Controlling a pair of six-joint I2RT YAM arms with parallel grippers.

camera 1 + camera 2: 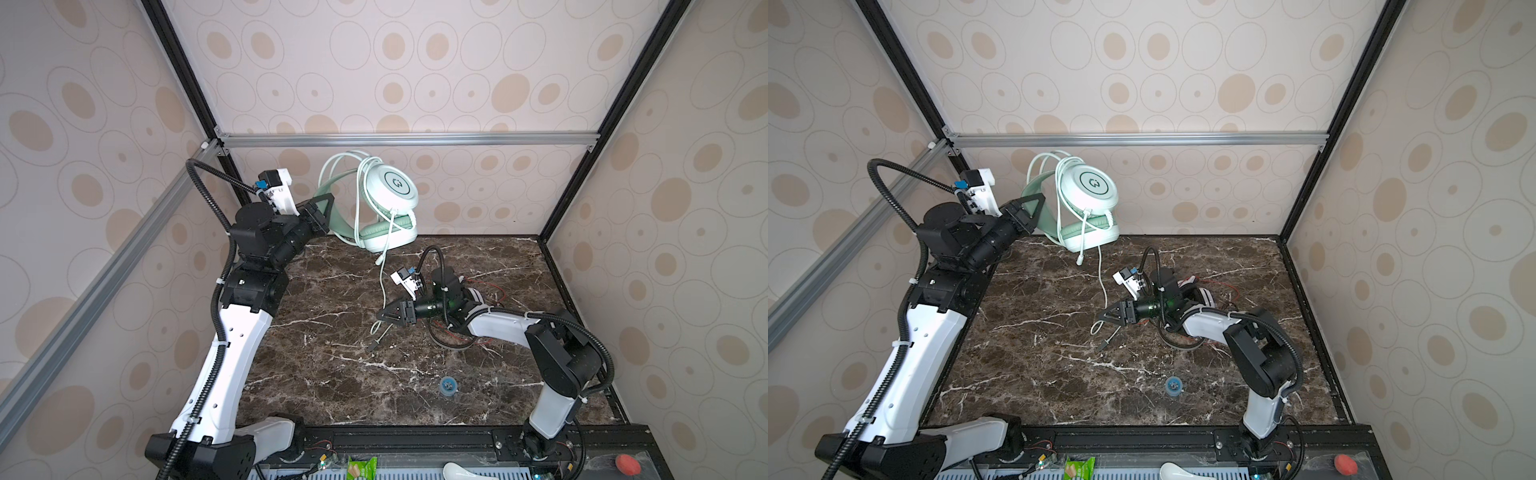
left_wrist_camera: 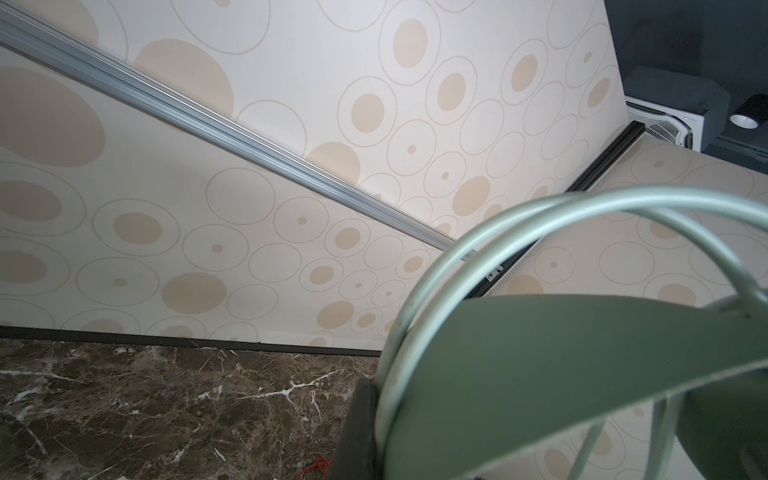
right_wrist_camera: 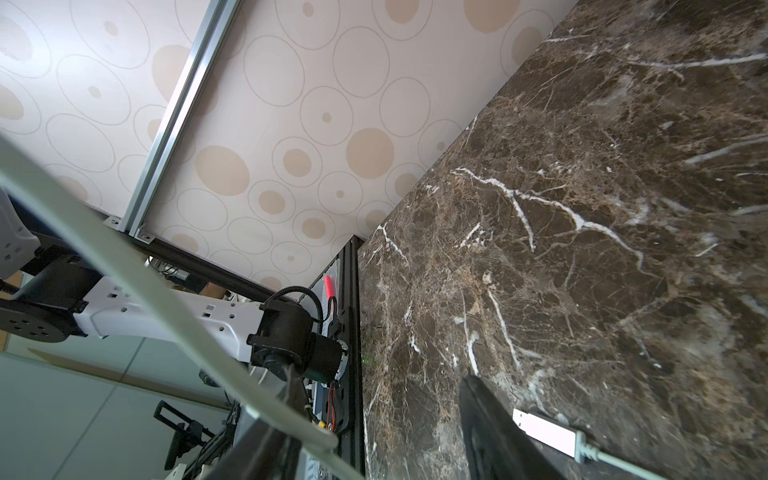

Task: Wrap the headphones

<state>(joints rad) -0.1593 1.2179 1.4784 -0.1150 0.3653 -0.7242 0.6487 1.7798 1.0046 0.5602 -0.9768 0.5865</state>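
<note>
The pale mint headphones (image 1: 392, 187) (image 1: 1096, 183) hang above the back of the marble table. My left gripper (image 1: 326, 205) (image 1: 1036, 205) is shut on their headband (image 2: 582, 374). Loops of mint cord (image 2: 478, 249) lie around the band. The cord (image 1: 382, 282) (image 1: 1102, 282) drops to the table and passes my right gripper (image 1: 381, 316) (image 1: 1104, 318). That gripper is open and low over the table. The cord (image 3: 124, 257) crosses one of its fingers, unclamped. A white USB plug (image 3: 544, 432) lies beside the other finger. The white-and-black headphones (image 1: 476, 297) (image 1: 1204, 296), with a red cord (image 1: 494, 291), lie partly hidden under the right arm.
A small blue round object (image 1: 448, 385) sits on the table (image 1: 332, 374) toward the front right. A green packet (image 1: 361, 467), a white spoon-like piece (image 1: 457, 471) and a red button (image 1: 627, 464) lie along the front rail. Patterned walls enclose three sides.
</note>
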